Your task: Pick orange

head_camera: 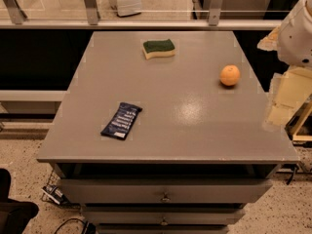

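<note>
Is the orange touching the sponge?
No, the orange lies alone at the right of the table, far from the sponge; the gripper hangs beside that edge.

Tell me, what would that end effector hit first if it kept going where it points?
Probably the table, near its right edge: the end effector hangs there, aimed down; the orange lies leftward. Depth unclear.

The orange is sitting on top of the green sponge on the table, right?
No. In the camera view the orange sits on the table itself, apart from the green sponge, nearer the right edge. The gripper hangs beside that edge.
</note>
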Available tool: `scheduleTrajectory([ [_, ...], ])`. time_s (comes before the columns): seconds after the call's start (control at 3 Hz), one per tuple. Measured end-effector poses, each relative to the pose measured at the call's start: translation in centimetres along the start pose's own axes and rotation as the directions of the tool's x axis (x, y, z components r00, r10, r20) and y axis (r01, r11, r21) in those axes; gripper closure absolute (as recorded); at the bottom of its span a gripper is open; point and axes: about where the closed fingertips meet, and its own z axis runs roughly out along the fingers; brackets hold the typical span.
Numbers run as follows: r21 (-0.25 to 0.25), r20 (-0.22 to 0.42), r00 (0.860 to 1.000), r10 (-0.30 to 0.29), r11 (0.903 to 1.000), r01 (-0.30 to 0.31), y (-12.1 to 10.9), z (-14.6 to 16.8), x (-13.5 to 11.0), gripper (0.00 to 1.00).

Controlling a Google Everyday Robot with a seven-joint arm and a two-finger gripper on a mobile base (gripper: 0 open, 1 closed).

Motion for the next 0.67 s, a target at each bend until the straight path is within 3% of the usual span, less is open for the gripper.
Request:
scheduleTrajectory([
  [0.33, 0.000, 0.000, 1.000, 0.000, 1.0000, 0.000, 0.0, 0.0, 0.0, 0.00],
  [0.67, 0.047, 0.063, 0.998, 0.028, 0.9984, -0.031, -1.5, -0.2, 0.6, 0.00],
])
